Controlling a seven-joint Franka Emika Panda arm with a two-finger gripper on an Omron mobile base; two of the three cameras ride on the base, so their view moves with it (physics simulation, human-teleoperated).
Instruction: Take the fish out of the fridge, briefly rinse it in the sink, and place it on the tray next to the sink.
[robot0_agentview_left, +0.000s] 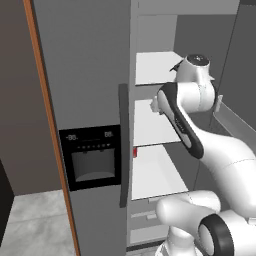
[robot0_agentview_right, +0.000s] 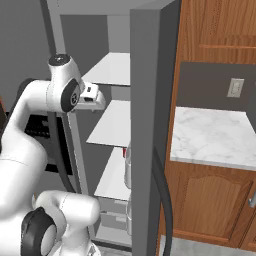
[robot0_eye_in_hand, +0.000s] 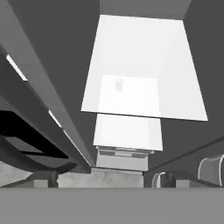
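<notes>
White shelves (robot0_agentview_left: 150, 127) of the open fridge (robot0_agentview_left: 90, 75) stand before the gripper (robot0_agentview_right: 95, 97), which is raised at upper-shelf height. I cannot tell if its fingers are spread. The fish is not clearly visible; probably it lies lower, inside.

The fridge (robot0_agentview_left: 90, 75) stands open, its shelves (robot0_agentview_left: 152, 122) stacked one above another with drawers (robot0_eye_in_hand: 122, 159) below; the arm (robot0_agentview_left: 190, 125) reaches in before them. A counter (robot0_agentview_right: 210, 135) lies right of the fridge.
</notes>
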